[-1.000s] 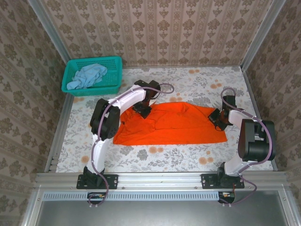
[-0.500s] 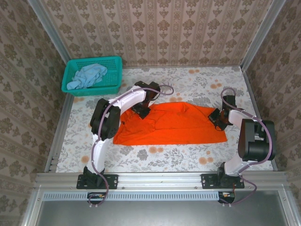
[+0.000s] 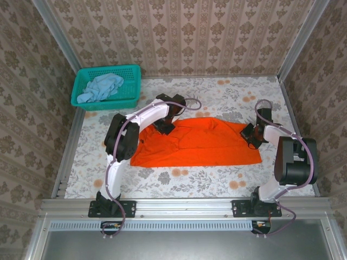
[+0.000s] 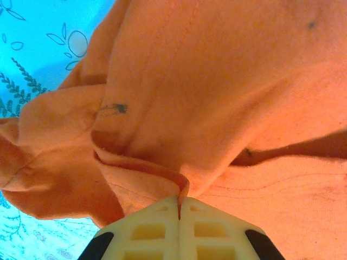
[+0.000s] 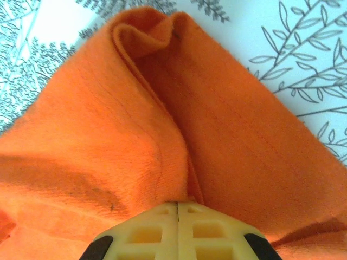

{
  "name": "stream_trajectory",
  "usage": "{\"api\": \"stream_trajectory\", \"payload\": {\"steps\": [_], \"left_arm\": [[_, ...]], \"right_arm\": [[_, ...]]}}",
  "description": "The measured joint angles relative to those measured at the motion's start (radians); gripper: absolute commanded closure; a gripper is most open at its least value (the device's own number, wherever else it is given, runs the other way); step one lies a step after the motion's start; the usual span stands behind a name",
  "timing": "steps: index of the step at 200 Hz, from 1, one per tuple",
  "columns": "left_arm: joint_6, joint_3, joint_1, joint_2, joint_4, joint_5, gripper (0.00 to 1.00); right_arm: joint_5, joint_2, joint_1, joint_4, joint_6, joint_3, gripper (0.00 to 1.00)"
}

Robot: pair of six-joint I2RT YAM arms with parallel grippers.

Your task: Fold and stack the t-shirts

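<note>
The orange t-shirt lies spread out on the table, which has a pale flowered cover. The left gripper at the shirt's far left edge and the right gripper at its right corner each have the jaws pressed together on a fold of the shirt. Beyond its left side, the pale blue t-shirt lies crumpled in the teal basket. Walls with patterned wallpaper stand around.
</note>
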Motion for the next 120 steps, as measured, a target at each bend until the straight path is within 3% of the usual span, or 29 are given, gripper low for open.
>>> {"api": "stream_trajectory", "payload": {"steps": [44,82,120], "left_arm": [[-0.015,0.0,0.026,-0.049,0.119,-0.027,1.0],[-0.038,0.015,0.118,-0.161,0.323,-0.046,1.0],[-0.037,0.105,0.203,-0.146,0.499,-0.067,1.0]], "right_arm": [[0.0,0.008,0.0,-0.029,0.019,0.106,1.0],[0.002,0.068,0.0,-0.043,0.06,0.247,1.0],[0.008,0.168,-0.015,-0.051,0.142,0.373,1.0]]}}
